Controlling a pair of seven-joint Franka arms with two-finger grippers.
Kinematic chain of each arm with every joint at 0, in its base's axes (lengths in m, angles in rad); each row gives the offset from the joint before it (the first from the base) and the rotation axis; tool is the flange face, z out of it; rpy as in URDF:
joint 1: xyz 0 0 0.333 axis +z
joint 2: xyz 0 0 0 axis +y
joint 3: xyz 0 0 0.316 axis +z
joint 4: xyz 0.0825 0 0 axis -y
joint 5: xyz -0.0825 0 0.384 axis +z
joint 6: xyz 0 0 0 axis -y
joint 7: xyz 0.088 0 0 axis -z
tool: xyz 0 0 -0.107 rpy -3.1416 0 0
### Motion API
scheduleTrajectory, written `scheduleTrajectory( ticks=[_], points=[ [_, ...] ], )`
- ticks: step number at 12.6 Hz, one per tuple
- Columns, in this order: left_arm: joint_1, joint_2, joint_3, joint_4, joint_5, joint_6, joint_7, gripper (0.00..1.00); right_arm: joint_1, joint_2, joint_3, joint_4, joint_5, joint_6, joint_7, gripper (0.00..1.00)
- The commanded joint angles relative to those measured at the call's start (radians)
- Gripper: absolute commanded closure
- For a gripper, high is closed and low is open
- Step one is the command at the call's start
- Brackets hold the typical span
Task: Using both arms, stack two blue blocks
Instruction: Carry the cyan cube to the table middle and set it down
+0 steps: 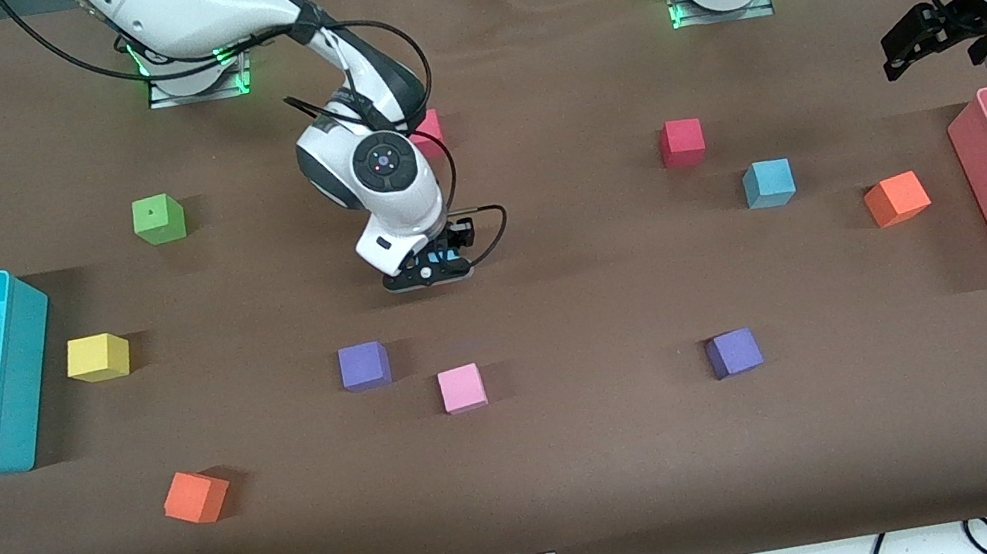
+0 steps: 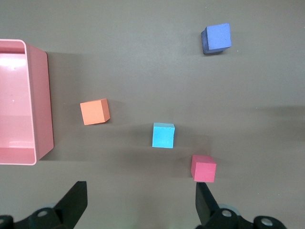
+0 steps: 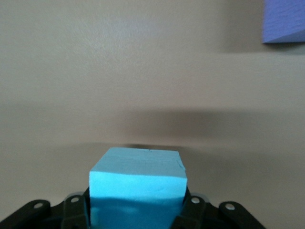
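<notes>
1. You have a brown table with a cyan bin at the right arm's end and a pink bin at the left arm's end.
2. Your right arm reaches down over the middle of the table. The right gripper is low above the cloth and clenched on a blue block. In the right wrist view that block fills the space between the jaws, with its top face and one side face showing clean, pale sky-blue. In the front view you see only a sliver of it under the wrist.
3. Your left arm waits up at the table's edge, at about 12 o'clock from the pink bin. The left gripper hangs there with its fingers spread wide and nothing between them.
4. The second blue block sits on the cloth, upright and square, touching nothing. From it, a red cube lies at about 10 o'clock, an orange cube at about 4 o'clock, and a purple cube at about 7 o'clock, all apart from it.
5. From the right gripper, another purple cube lies at about 7 o'clock and a pink cube at 6 o'clock.
</notes>
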Motion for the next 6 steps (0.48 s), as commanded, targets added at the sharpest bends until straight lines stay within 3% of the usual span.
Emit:
scheduleTrajectory(
  ticks=[1, 3, 5, 6],
  points=[
    [-0.009, 0.011, 0.006, 0.022, 0.024, -0.019, -0.004, 0.0, 0.006, 0.03, -0.004, 0.008, -0.044, 0.042, 0.009, 0.74],
    [-0.009, 0.012, 0.003, 0.019, 0.021, -0.017, -0.002, 0.0, 0.006, 0.043, -0.004, 0.008, -0.044, 0.061, 0.009, 0.69],
    [-0.007, 0.053, 0.0, -0.004, 0.021, -0.014, -0.001, 0.0, 0.006, 0.044, -0.004, 0.004, -0.047, 0.062, 0.008, 0.5],
    [-0.004, 0.054, 0.0, -0.006, 0.015, -0.011, -0.002, 0.0, 0.008, 0.044, -0.002, 0.002, -0.047, 0.061, 0.008, 0.49]
  ],
)
